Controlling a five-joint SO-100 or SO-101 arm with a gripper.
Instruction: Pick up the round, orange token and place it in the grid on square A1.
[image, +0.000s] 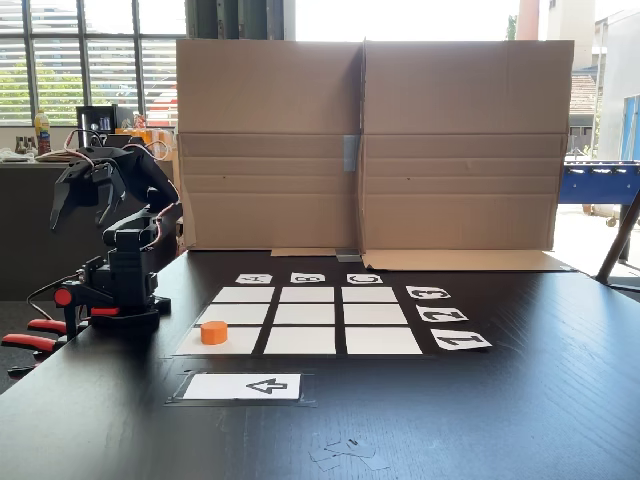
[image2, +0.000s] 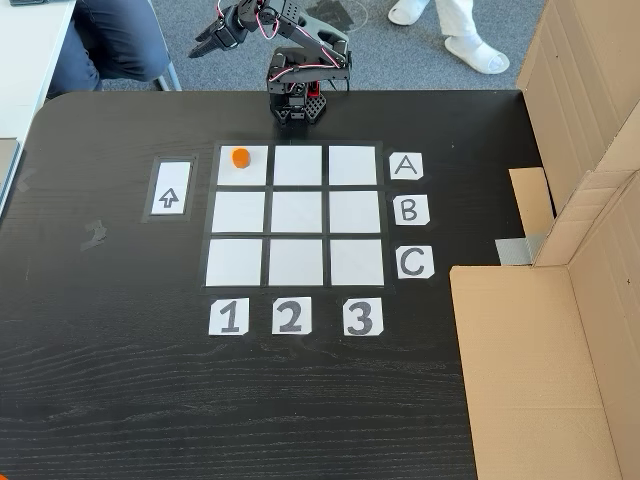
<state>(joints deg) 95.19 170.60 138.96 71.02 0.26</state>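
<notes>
The orange token (image: 213, 332) (image2: 240, 157) lies on square A1 (image: 236, 343) (image2: 250, 172), the corner cell of the grid (image: 307, 315) (image2: 296, 213). In a fixed view, that cell is the near-left one; in the other it is the top-left one, and the token sits toward the cell's edge nearest the arm. My gripper (image: 78, 222) (image2: 203, 45) is folded back behind and to one side of the black arm's base, raised and well away from the token. Its fingers hang apart with nothing between them.
A white card with a black arrow (image: 243, 386) (image2: 169, 188) lies beside the grid. A tall cardboard wall (image: 365, 145) (image2: 590, 150) borders the table. Red clamps (image: 30, 340) hold the arm's base. Paper scraps (image: 345, 452) lie near the front edge. A person's legs (image2: 455, 25) stand beyond the table.
</notes>
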